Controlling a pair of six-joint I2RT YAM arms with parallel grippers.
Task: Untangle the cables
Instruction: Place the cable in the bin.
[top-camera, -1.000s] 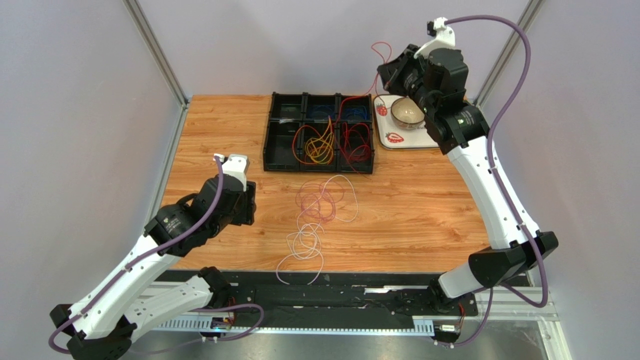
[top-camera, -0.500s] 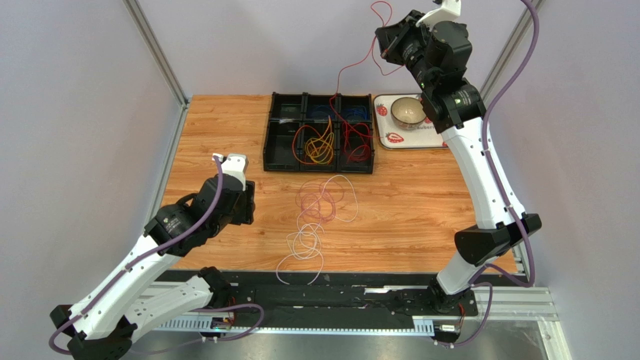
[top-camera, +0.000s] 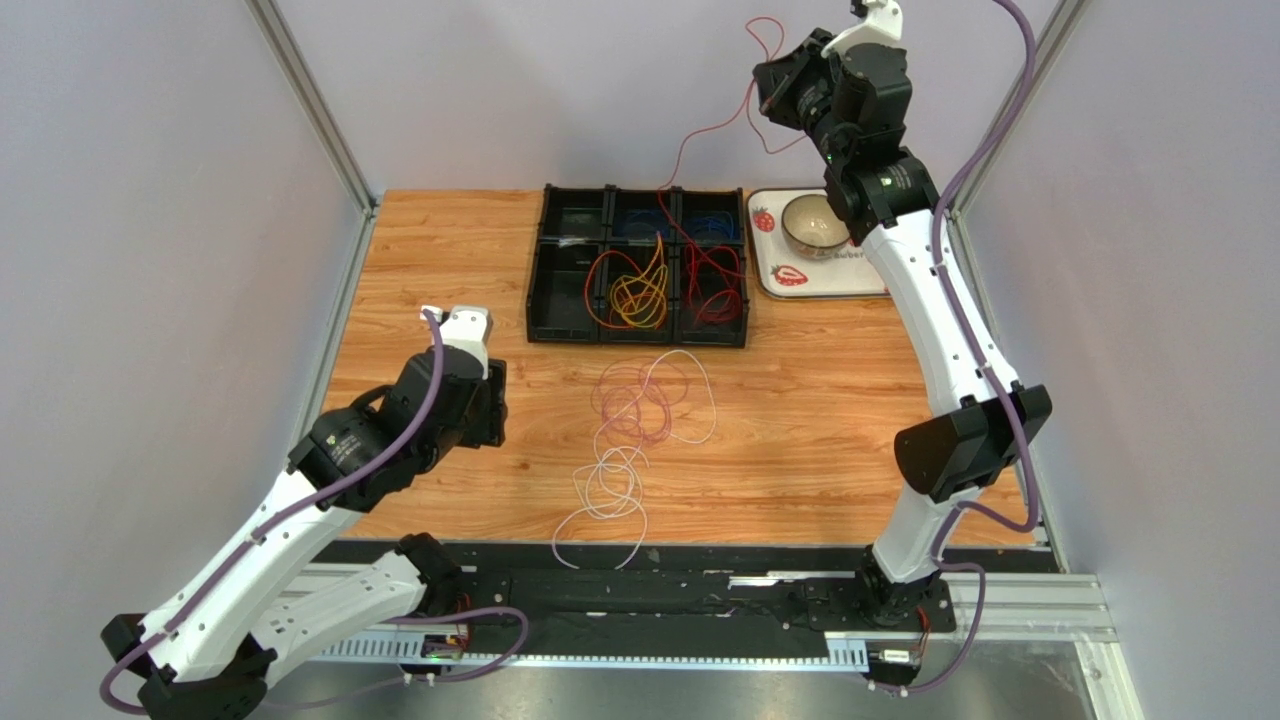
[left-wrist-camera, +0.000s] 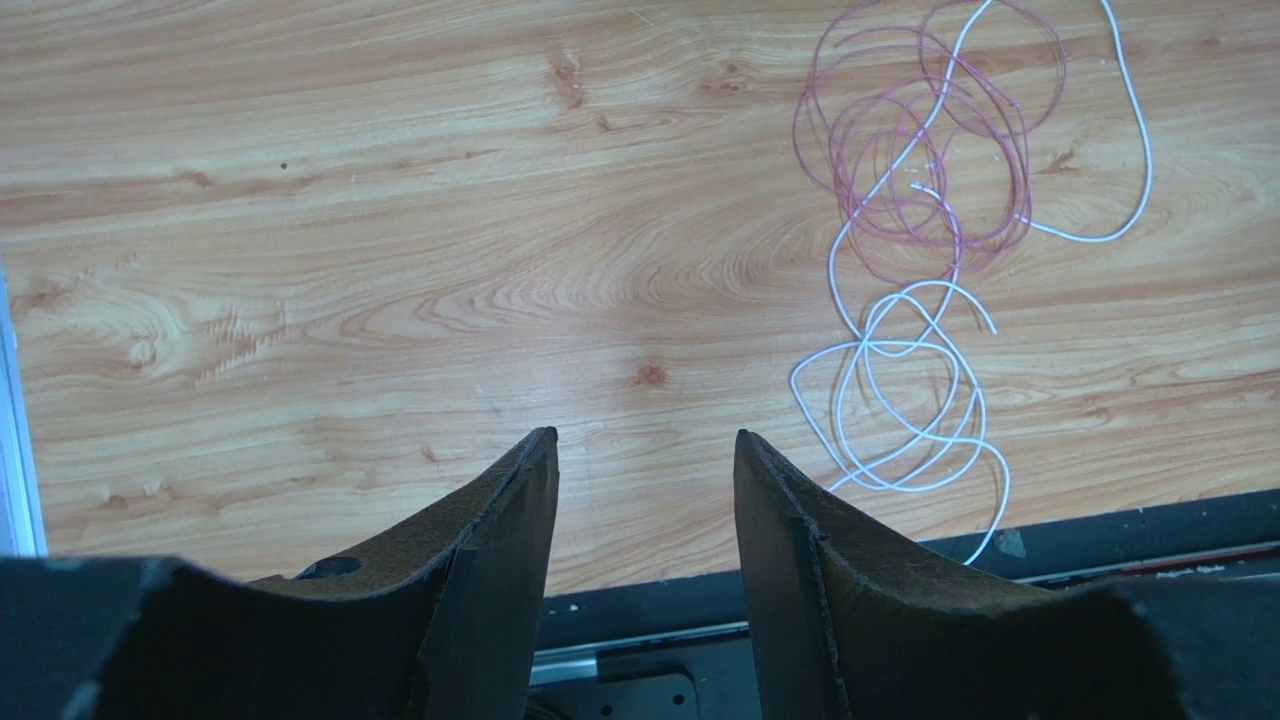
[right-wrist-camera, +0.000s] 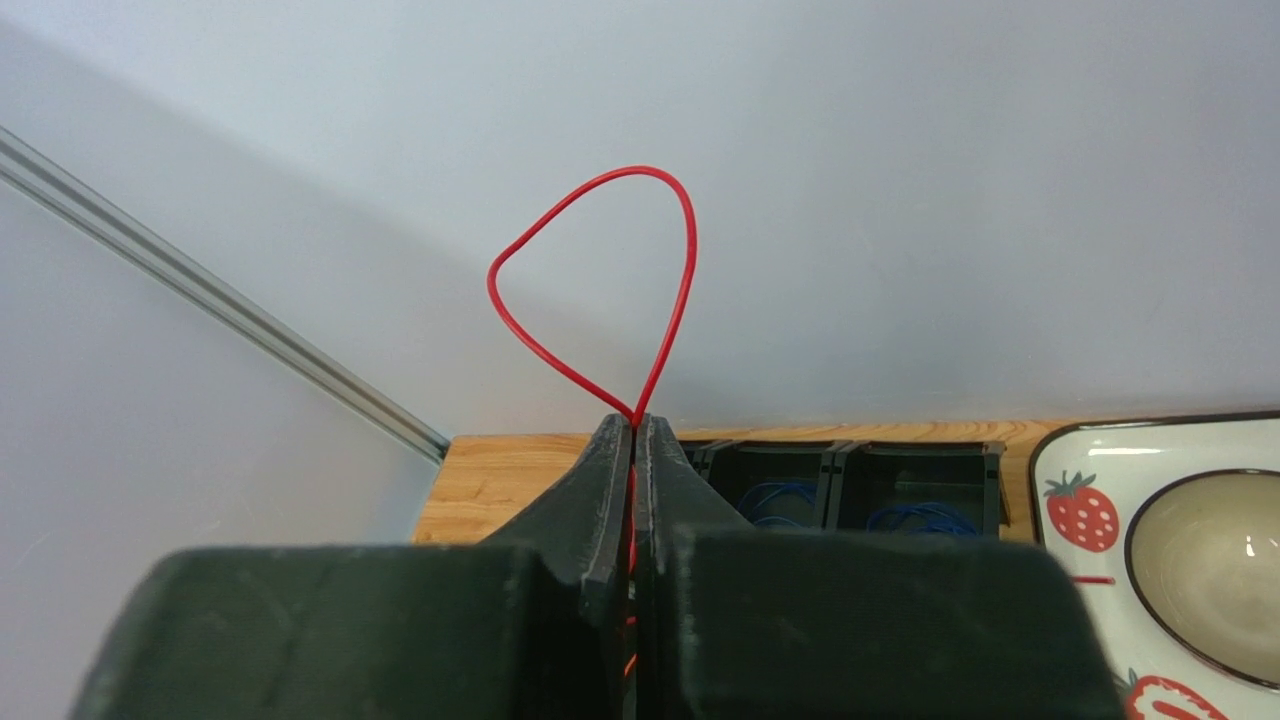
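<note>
Aloft, red cable (right-wrist-camera: 694, 255) pinched between right fingers (right-wrist-camera: 601, 488), loop above

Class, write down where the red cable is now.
In the top view, the red cable hangs at far right from the shut right gripper, trailing down into the right-hand compartments of the black tray.
</note>
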